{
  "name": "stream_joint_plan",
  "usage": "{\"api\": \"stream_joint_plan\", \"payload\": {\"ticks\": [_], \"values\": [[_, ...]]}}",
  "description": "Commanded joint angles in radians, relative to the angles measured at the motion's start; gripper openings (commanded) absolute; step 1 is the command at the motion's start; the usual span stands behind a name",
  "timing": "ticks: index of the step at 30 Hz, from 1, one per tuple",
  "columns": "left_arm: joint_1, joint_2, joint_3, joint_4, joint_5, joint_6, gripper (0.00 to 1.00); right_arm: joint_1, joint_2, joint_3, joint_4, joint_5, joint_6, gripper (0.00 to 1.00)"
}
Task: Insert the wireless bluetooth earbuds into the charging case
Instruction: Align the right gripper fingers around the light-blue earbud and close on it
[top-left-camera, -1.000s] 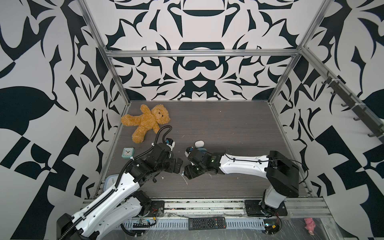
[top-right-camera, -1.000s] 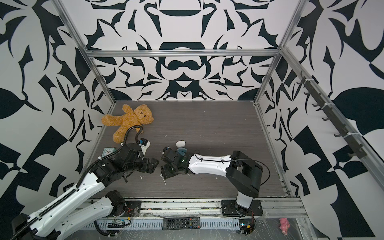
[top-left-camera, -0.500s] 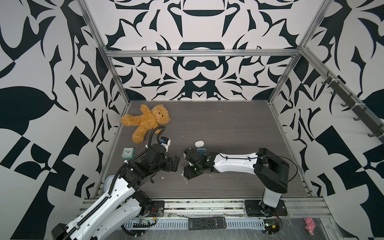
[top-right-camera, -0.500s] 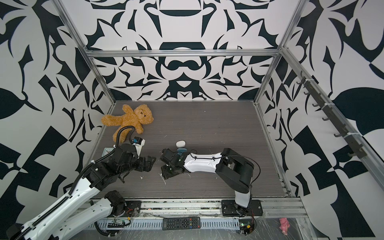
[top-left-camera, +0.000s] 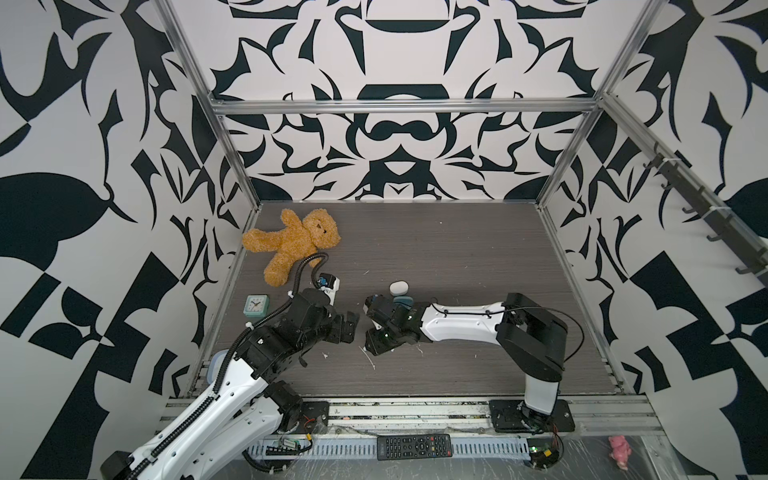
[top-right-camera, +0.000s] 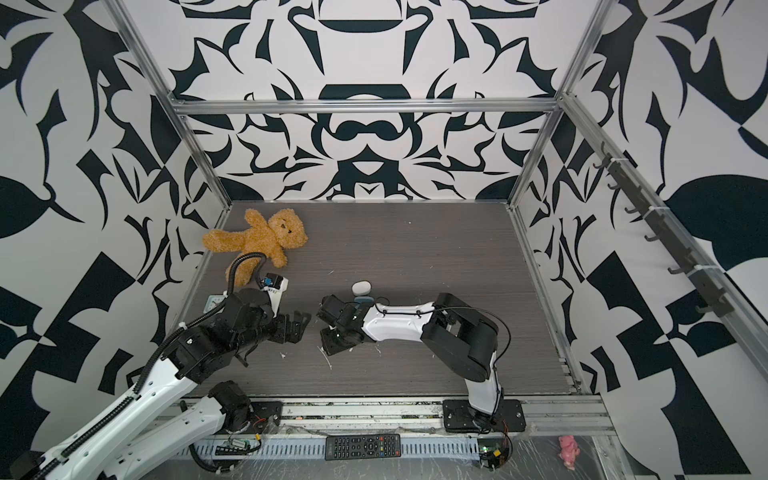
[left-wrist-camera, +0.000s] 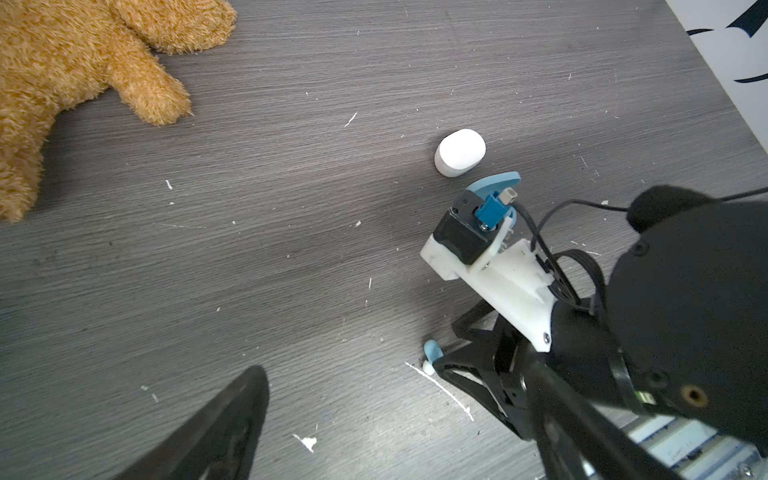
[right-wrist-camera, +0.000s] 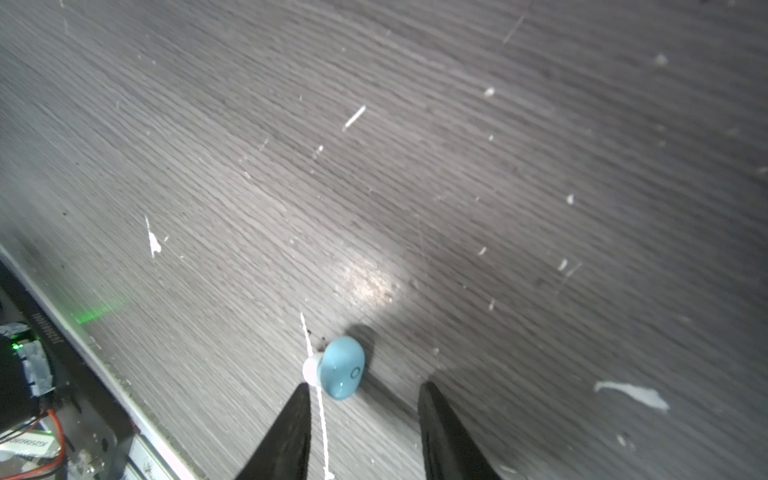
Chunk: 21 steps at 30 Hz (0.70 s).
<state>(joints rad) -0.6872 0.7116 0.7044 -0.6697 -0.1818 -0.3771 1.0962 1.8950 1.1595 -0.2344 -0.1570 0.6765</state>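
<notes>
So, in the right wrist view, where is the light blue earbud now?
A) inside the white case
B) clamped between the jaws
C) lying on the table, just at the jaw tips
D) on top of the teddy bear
C: the light blue earbud lies on the grey table right at the tips of the right gripper, whose jaws stand apart, not clamped on it.

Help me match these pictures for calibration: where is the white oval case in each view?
In a top view: white oval case, centre, just beyond the right arm.
In a top view: same spot.
Left wrist: the case lies beyond that arm.
Right wrist: not in it.
Shared landmark: teddy bear, absent from right wrist.
</notes>
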Motion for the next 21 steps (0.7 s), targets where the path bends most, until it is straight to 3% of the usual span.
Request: {"api": "stream_joint_plan", "payload": {"ticks": [1,21], "values": [[0.003,-0.008,-0.004,0.007,-0.001,-0.002,0.99,-0.001,0.007,0.041,-0.012,-0.006,-0.009,0.42],[0.003,-0.011,-0.008,0.01,0.005,0.003,0.99,0.001,0.016,0.049,-0.042,0.007,-0.011,0.36]]}}
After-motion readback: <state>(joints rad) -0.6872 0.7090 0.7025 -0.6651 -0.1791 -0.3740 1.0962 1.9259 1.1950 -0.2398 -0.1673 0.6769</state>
